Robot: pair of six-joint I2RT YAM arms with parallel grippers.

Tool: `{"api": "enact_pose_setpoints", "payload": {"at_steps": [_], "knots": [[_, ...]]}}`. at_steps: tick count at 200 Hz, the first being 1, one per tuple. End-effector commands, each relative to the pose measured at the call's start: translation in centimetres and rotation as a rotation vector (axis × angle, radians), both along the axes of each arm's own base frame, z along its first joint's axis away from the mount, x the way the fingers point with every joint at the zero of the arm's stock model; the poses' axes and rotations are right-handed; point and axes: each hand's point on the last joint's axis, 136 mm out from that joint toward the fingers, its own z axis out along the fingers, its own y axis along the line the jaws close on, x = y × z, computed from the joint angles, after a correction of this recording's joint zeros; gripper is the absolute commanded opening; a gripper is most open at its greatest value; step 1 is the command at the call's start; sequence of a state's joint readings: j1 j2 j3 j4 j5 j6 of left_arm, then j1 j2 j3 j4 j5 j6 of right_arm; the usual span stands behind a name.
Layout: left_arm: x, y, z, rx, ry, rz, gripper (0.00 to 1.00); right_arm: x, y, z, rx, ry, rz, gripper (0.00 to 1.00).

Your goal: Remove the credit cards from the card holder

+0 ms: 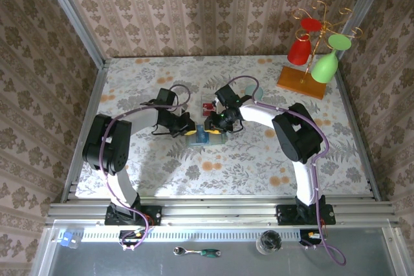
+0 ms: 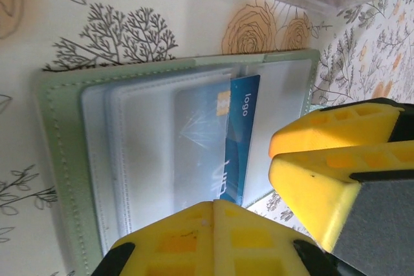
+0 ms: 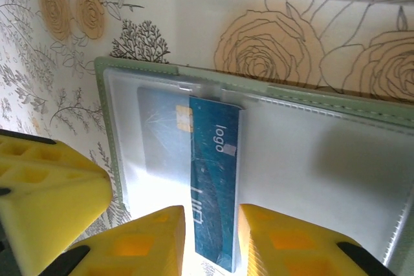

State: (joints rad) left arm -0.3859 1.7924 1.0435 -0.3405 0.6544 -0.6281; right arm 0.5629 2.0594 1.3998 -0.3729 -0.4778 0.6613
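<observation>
— What is the left pincer (image 2: 213,208) doing?

— It is clenched, its two yellow fingers (image 2: 174,244) flush together with nothing between them. The tips sit over the near edge of the card holder (image 2: 61,172), on its clear sleeves. Whether they press down I cannot tell.

— And the right pincer (image 3: 211,218)?

— Released, part-way open. Its fingers (image 3: 142,244) straddle the free end of the blue card (image 3: 215,172). One finger is right against the card's edge. On the other side a bright sliver of sleeve shows between finger and card, so I see no grip.

— What does the top view add?

— The setting. The card holder lies open on the flowered worktop (image 1: 259,153), about midway across, and the two arms meet over it from left and right. Just behind it is a clear box (image 1: 208,106) with something red inside. Far back on the right stands a rack (image 1: 320,43) hung with red and green cups. From up there the card is a mere fleck of blue.

— And the wrist views?

— The detail. The holder is pale grey-green with a stitched border, spread flat and lined with frosted sleeves. The blue card lies half under a sleeve, where it looks greyish and shows a gold chip. Its bare half is deep teal-blue with "logo" in white. The left wrist view catches the right pincer just beside the card, and the right wrist view catches the left pincer at the holder's corner.
</observation>
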Motion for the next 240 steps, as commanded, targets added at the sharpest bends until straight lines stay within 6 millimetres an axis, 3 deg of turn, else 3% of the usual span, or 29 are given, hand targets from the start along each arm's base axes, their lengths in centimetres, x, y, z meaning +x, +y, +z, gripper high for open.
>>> {"api": "enact_pose_setpoints", "payload": {"at_steps": [1, 96, 192, 240], "knots": [[0.0, 0.0, -0.7, 0.011, 0.021, 0.002, 0.05, -0.1, 0.0, 1.1, 0.021, -0.009, -0.005, 0.29], [-1.1, 1.7, -3.6, 0.107, 0.06, 0.008, 0.01, 0.1, 1.1, 0.5, 0.07, 0.017, 0.017, 0.28], [-0.4, 1.8, -2.3, 0.08, 0.023, 0.028, 0.04, 0.2, 2.1, -0.7, 0.104, 0.052, 0.018, 0.28], [-0.4, 1.9, -2.1, 0.069, 0.014, 0.03, 0.12, 0.1, 2.4, -0.9, 0.109, 0.062, 0.022, 0.28]]}}
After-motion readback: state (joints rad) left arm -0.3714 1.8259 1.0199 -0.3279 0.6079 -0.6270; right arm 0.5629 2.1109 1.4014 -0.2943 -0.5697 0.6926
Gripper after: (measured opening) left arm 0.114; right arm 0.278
